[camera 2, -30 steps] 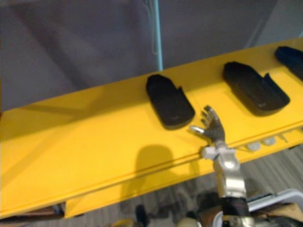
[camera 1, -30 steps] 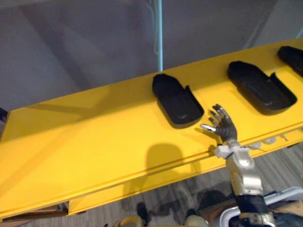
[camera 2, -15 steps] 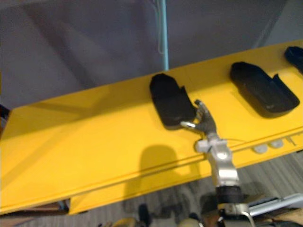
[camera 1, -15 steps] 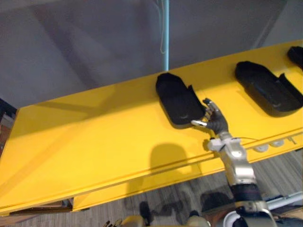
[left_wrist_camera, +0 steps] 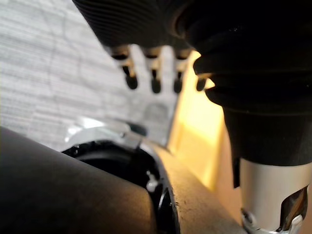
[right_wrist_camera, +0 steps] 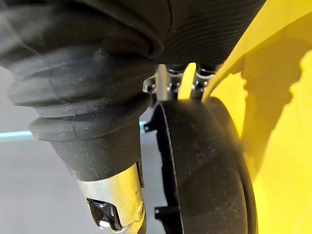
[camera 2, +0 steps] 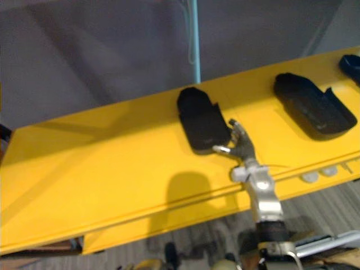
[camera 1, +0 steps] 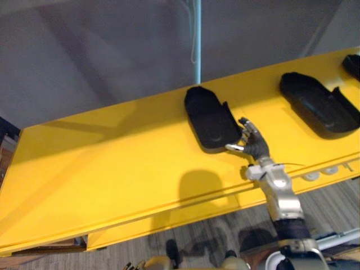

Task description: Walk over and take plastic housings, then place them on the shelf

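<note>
A black plastic housing (camera 1: 209, 115) lies open side up on the yellow shelf (camera 1: 101, 163), near its middle. My right hand (camera 1: 254, 145) rests at this housing's near right corner, fingers relaxed against its rim and thumb stretched along its near end. The right wrist view has the same housing (right_wrist_camera: 204, 165) very close, its dark rim just past my fingers (right_wrist_camera: 171, 78). A second housing (camera 1: 315, 104) lies further right and a third housing (camera 1: 353, 63) sits at the right edge. My left hand (left_wrist_camera: 153, 80) hangs beside the yellow surface with straight fingers and holds nothing.
A grey wall with a light blue upright pole (camera 1: 197, 39) stands behind the shelf. The shelf's left half is bare yellow. Small silver round fittings (camera 1: 318, 173) sit on its front edge, with grey floor below.
My right hand has moved forward and left, from short of the middle housing to touching its near right corner. The camera has shifted a little.
</note>
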You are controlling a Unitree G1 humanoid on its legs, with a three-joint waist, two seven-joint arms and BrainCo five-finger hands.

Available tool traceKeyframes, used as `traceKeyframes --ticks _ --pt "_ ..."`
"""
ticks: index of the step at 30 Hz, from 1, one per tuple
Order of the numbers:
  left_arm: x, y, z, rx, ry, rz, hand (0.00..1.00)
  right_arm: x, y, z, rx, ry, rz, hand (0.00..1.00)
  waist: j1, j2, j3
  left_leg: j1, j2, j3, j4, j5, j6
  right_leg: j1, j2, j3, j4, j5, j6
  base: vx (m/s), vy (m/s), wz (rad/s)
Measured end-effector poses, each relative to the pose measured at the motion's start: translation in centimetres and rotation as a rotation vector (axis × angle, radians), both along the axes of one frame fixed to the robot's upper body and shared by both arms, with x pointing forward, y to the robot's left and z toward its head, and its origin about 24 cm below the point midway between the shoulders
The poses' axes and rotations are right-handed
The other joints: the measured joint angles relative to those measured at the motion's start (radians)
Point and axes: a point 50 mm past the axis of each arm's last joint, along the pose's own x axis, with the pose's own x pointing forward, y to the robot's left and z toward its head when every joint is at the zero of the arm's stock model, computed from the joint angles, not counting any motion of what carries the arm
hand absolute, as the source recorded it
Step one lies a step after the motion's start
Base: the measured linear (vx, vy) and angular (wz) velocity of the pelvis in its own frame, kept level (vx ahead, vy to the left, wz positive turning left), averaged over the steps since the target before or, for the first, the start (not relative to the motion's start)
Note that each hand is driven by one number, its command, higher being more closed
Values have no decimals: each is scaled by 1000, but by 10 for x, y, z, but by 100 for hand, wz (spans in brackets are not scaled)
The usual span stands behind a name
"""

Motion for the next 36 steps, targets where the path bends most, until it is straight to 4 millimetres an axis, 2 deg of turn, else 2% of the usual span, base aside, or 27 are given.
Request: traceKeyframes --ticks 11,17,25,28,36 --pt "1 1 0 8 -1 -3 0 -1 3 -3 -2 10 24 0 1 -9 5 4 3 3 -1 0 -1 2 3 3 0 0 0 0 0 0" --pt "2 1 0 9 -2 -4 0 -2 12 -6 -5 22 76 0 2 -11 4 6 4 4 -1 0 -1 3 4 4 0 0 0 0 0 0" --pt "2 6 1 23 -1 -8 0 -5 16 -12 5 39 78 0 8 -32 -7 6 4 5 -1 -1 -1 4 4 4 -1 0 -1 0 0 0" --pt "2 8 1 27 -1 -10 0 -6 15 -14 -8 47 58 0 10 -38 -11 6 3 5 -1 -1 -1 4 4 4 -2 0 -1 0 0 0" --pt "3 10 2 33 -4 -13 0 -9 1 -10 -78 -17 -128 0 11 -46 -15 9 4 6 -1 -3 -3 14 7 5 -18 5 0 0 0 0"
